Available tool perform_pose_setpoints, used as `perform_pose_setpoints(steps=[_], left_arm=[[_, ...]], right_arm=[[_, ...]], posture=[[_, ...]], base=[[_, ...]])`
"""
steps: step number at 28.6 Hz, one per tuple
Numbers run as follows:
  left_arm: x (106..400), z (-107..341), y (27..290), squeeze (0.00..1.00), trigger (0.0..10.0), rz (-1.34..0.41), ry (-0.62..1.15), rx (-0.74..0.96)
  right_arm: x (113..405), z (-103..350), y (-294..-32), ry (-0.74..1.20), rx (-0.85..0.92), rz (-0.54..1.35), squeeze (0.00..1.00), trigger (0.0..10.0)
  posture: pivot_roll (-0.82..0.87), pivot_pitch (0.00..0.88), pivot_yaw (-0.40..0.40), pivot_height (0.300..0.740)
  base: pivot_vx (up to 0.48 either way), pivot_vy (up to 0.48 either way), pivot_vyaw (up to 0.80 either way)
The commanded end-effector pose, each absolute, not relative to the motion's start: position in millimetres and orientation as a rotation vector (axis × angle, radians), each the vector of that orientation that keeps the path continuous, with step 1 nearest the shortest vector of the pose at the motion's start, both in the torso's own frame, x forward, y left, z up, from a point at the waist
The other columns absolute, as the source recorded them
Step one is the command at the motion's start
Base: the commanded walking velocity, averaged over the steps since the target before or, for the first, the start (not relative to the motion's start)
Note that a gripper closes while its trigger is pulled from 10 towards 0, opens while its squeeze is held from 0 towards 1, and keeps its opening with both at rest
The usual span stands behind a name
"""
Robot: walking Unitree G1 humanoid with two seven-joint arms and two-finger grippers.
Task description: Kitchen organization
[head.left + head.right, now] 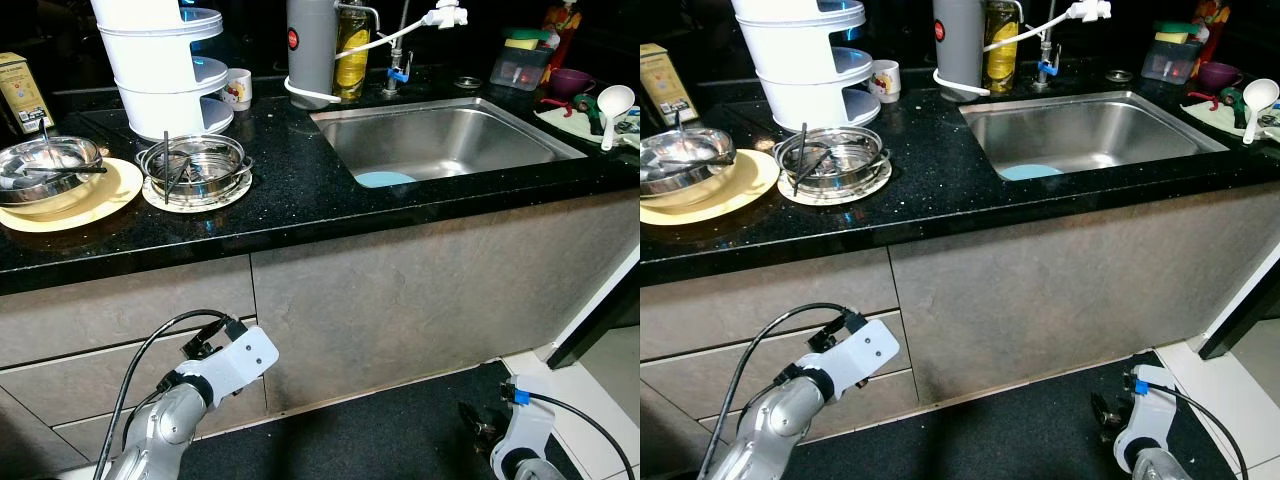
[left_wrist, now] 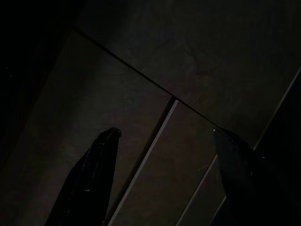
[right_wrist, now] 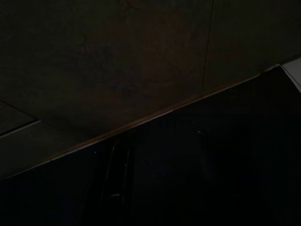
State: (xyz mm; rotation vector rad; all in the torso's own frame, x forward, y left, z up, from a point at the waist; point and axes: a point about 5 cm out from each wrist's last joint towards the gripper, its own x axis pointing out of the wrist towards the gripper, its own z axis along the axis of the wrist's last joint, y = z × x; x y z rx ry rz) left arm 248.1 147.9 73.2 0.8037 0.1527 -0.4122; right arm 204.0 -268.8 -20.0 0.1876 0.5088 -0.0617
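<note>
two steel bowls sit at the left end of the black speckled counter: a round polished bowl with a dark utensil across it, resting on a pale yellow plate, and just beside it a ribbed steel bowl with wire handles, holding dark sticks and standing on a small patterned saucer. behind them rises a white plastic stack of tiered tubs, with a small printed mug beside its base and a tan carton at the far left edge. toward the middle, a grey cylindrical flask stands next to a bottle of yellow oil, with a white cord curling around them. the rectangular stainless sink is set into the stone, a light blue disc lying at its near corner, a tap behind it. past the sink are a clear tub with a yellow-green sponge, a purple bowl and a white ladle. matte grey-brown cabinet fronts drop to a dark floor mat.

left gripper hangs low before the drawer seams, its glossy black fingers spread well apart around nothing. right gripper hangs near the floor; its wrist view is too dark to tell how its jaws stand.
</note>
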Motion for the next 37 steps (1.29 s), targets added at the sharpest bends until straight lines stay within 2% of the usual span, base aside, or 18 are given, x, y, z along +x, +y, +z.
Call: perform_pose_setpoints(steps=[1,37], left_arm=[[248.5,72.6,149.2,0.00,10.0,-0.416,0.167,0.796],[250.5,72.4,152.9,0.00,10.0,-0.413,0.176,0.788]], right_arm=[[203.6,-22.2,-266.8,0.528,0.190,-0.053,0.00,10.0],[207.1,-20.2,-264.7,0.528,0.189,-0.043,0.00,10.0]], posture=[[0.01,0.000,-0.049,0.740],[0.01,0.000,-0.048,0.740]], base=[[0.000,0.000,0.00],[0.000,0.000,0.00]])
